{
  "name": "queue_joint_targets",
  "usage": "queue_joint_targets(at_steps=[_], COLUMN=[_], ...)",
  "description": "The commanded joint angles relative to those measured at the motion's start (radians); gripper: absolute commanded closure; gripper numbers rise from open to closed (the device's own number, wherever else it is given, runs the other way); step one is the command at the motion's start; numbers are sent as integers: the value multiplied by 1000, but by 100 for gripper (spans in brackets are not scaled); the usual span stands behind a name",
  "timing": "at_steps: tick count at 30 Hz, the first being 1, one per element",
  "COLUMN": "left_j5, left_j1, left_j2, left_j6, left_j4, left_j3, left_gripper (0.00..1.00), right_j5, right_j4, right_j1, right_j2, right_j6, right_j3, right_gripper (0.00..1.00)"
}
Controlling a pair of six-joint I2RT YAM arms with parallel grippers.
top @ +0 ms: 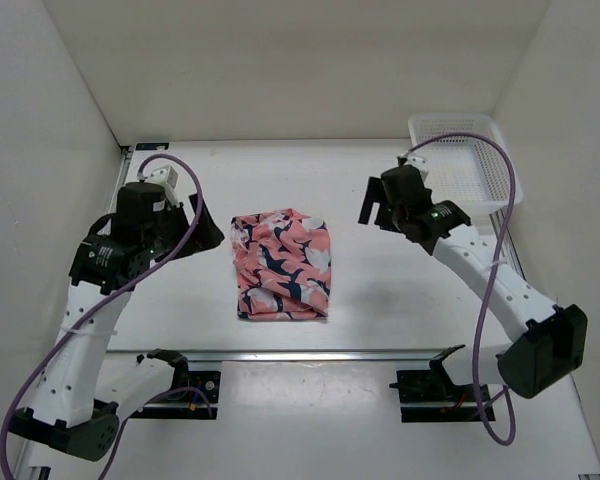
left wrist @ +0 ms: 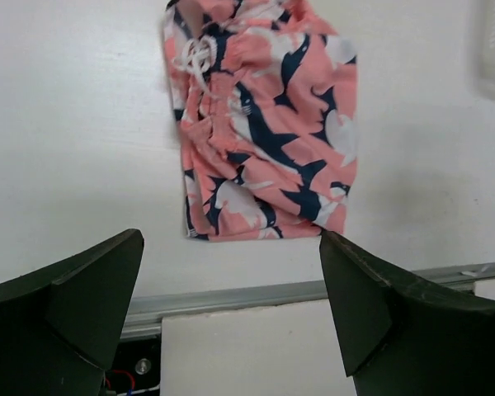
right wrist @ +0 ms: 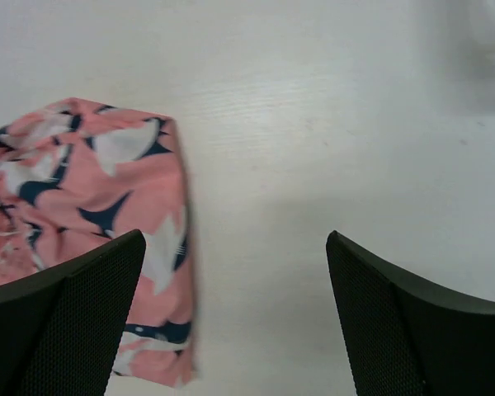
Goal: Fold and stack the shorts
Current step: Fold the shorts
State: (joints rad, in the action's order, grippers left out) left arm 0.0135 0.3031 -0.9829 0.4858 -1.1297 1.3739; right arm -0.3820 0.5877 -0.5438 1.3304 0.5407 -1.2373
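The salmon-pink shorts [top: 282, 265] with navy and white fish shapes lie folded into a compact rectangle on the white table, between the two arms. They also show in the left wrist view [left wrist: 264, 124], drawstring at the top, and in the right wrist view [right wrist: 91, 223]. My left gripper [top: 202, 232] is open and empty, raised to the left of the shorts [left wrist: 231, 313]. My right gripper [top: 375, 208] is open and empty, raised to the right of the shorts [right wrist: 235, 313].
A white plastic mesh basket [top: 460, 160] stands at the back right corner. A metal rail [top: 310, 353] runs along the table's near edge, also seen in the left wrist view [left wrist: 231, 297]. White walls enclose the table on three sides.
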Motion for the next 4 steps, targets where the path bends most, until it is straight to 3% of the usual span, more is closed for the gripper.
queue_joint_targets(at_steps=[1,4], left_j5=[-24,-15], left_j1=[2,2], left_j2=[-3,-3], left_j6=[19,28], left_j4=[-6,-5], left_j3=[-50,-50], left_gripper=[0,0], right_j5=[-102,-135], right_j4=[121,165], right_j1=[-1,10], right_j2=[-83,-140], right_j6=[-8,-44], right_j3=[35,35], right_gripper=[6,6])
